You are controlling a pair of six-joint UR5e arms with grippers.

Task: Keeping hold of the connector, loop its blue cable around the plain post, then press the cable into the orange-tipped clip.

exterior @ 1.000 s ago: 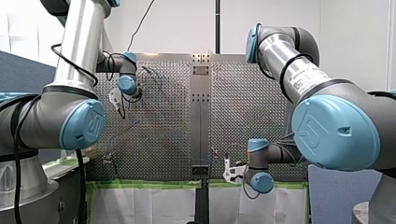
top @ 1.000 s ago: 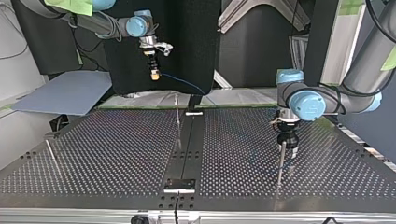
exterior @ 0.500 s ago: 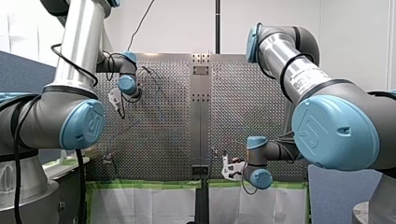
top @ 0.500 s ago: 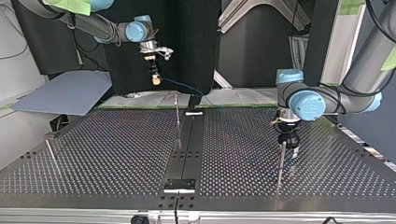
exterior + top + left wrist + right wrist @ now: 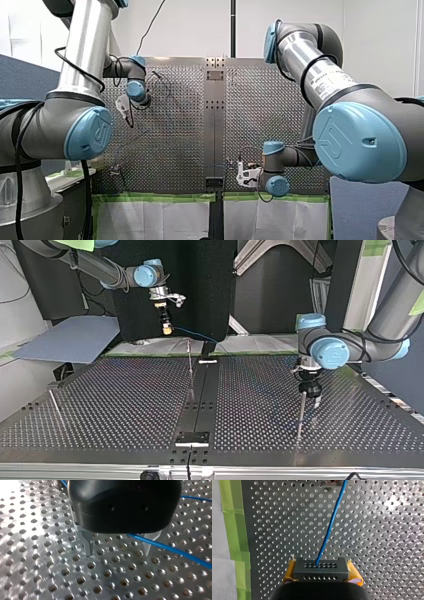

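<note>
My right gripper (image 5: 322, 576) has its yellow pads shut on a dark grey connector (image 5: 321, 568), held above the table's far edge in the top view (image 5: 167, 329). The blue cable (image 5: 331, 523) runs from the connector ahead to a small fixture (image 5: 332, 483) on the plate. In the top view the cable (image 5: 195, 333) sags toward the middle strip. My left gripper (image 5: 117, 552) is black with metal fingers (image 5: 86, 545) and stands open just over the plate, with the blue cable (image 5: 172, 550) crossing by one finger. It hovers at the top of a thin post (image 5: 300, 412).
A second thin post (image 5: 190, 371) rises near the dark middle strip (image 5: 200, 400). A slanted rod (image 5: 55, 406) stands at the top view's left. Green tape (image 5: 234, 530) edges the perforated plate. I cannot make out an orange tip.
My right gripper has moved a little higher, and the cable sags more. My left arm has hardly moved.
</note>
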